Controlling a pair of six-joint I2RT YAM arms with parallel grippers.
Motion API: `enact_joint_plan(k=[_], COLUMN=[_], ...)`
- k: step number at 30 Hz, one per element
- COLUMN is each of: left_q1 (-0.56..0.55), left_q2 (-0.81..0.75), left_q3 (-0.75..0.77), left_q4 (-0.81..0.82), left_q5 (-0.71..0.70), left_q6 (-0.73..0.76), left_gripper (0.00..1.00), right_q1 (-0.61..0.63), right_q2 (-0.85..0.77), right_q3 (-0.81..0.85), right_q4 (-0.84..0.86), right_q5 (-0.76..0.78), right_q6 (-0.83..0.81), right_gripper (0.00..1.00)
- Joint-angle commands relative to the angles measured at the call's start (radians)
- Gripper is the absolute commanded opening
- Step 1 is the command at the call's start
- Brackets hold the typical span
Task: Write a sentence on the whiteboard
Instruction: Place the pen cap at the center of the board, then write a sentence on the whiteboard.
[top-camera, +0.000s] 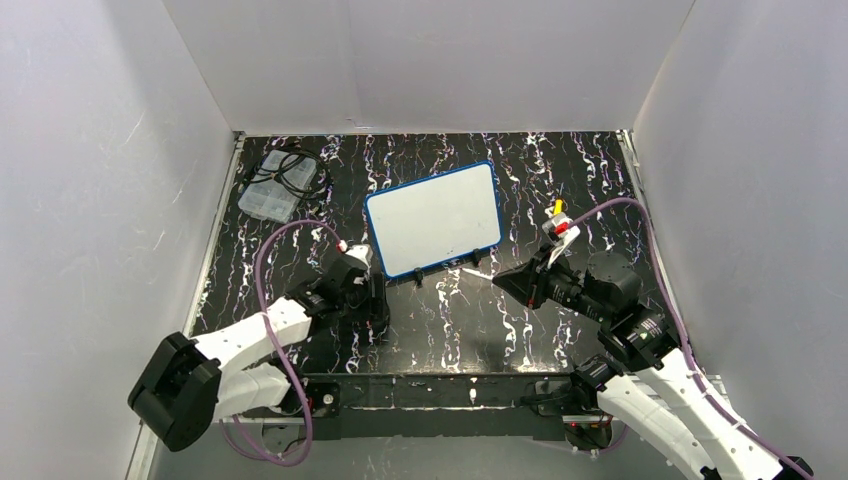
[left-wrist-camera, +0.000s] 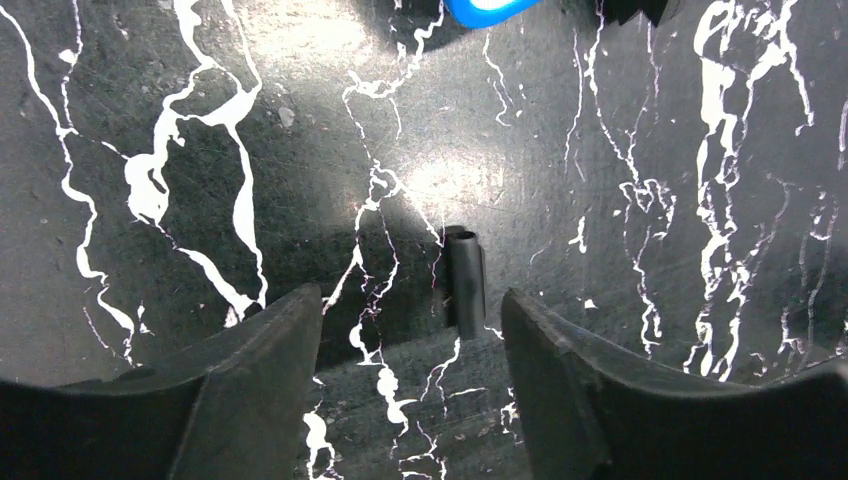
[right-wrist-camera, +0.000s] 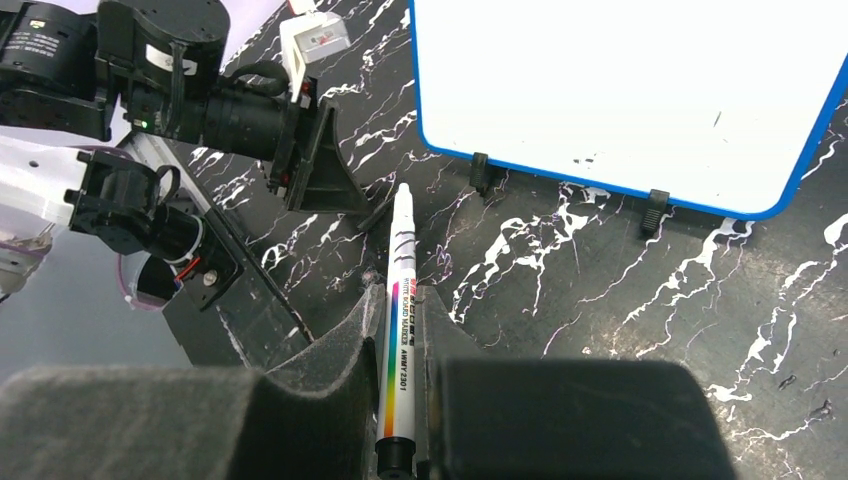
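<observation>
The whiteboard (top-camera: 435, 215) lies tilted mid-table, blue-rimmed, on small black feet. Its face (right-wrist-camera: 620, 90) is white with a few faint specks; no sentence shows on it. My right gripper (right-wrist-camera: 402, 300) is shut on a white whiteboard marker (right-wrist-camera: 400, 340) whose tip points at the board's near edge. From above, that gripper (top-camera: 510, 283) sits just right of the board's near right corner. My left gripper (left-wrist-camera: 410, 300) stands open over the tabletop. A short black cap (left-wrist-camera: 465, 280) lies on the table just ahead of its fingers, untouched. That gripper (top-camera: 376, 312) is below the board's near left corner.
A clear plastic box of black cables (top-camera: 280, 185) sits at the far left of the black marbled table (top-camera: 560, 170). White walls close in the back and both sides. Purple cables loop over each arm.
</observation>
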Motion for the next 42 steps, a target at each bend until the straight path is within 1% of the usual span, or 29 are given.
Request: enact_joint_plan(k=[1, 4, 6, 9, 12, 14, 16, 18, 21, 25, 28, 30, 31, 33, 38, 42], left_q1=[0.036, 0.068, 0.114, 0.219, 0.339, 0.42, 0.491, 0.534, 0.56, 0.564, 0.564, 0.565, 0.566, 0.566, 0.566, 0.566], left_q2=[-0.064, -0.119, -0.147, -0.145, -0.086, -0.04, 0.008, 0.062, 0.151, 0.27, 0.336, 0.363, 0.379, 0.4, 0.415, 0.407], left_q3=[0.035, 0.108, 0.17, 0.28, 0.395, 0.439, 0.459, 0.486, 0.525, 0.637, 0.723, 0.754, 0.764, 0.768, 0.754, 0.743], left_q4=[-0.052, -0.147, -0.209, -0.276, -0.296, -0.257, -0.172, -0.1, 0.008, -0.015, -0.082, -0.105, -0.112, -0.113, -0.092, -0.075], left_q5=[0.084, 0.123, 0.174, 0.302, 0.441, 0.55, 0.644, 0.709, 0.812, 0.85, 0.828, 0.801, 0.798, 0.793, 0.806, 0.833], left_q6=[0.003, 0.038, 0.082, 0.16, 0.234, 0.251, 0.243, 0.245, 0.254, 0.322, 0.391, 0.427, 0.437, 0.443, 0.448, 0.451], left_gripper=[0.68, 0.77, 0.8, 0.81, 0.8, 0.79, 0.77, 0.74, 0.7, 0.67, 0.63, 0.62, 0.61, 0.55, 0.46, 0.42], right_q1=[-0.004, -0.004, -0.005, -0.004, -0.003, -0.003, 0.0, 0.005, 0.017, 0.047, 0.083, 0.104, 0.117, 0.129, 0.142, 0.157], right_q2=[0.004, 0.02, 0.038, 0.072, 0.121, 0.165, 0.212, 0.262, 0.35, 0.483, 0.574, 0.629, 0.654, 0.699, 0.8, 0.861], right_q3=[0.001, 0.01, 0.016, 0.019, 0.016, 0.015, 0.012, 0.015, 0.039, 0.088, 0.124, 0.149, 0.16, 0.175, 0.225, 0.273], right_q4=[0.031, 0.033, 0.049, 0.111, 0.211, 0.295, 0.381, 0.469, 0.547, 0.639, 0.698, 0.735, 0.757, 0.799, 0.859, 0.866], right_q5=[0.035, 0.057, 0.069, 0.074, 0.06, 0.052, 0.046, 0.043, 0.056, 0.07, 0.103, 0.122, 0.133, 0.154, 0.175, 0.174], right_q6=[-0.026, -0.038, -0.043, -0.034, -0.006, 0.015, 0.038, 0.051, 0.048, 0.038, 0.017, 0.009, 0.007, 0.005, -0.005, -0.021], right_gripper=[0.01, 0.01, 0.01, 0.01, 0.01, 0.01, 0.01, 0.01, 0.01, 0.01, 0.01, 0.01, 0.01, 0.01, 0.01, 0.01])
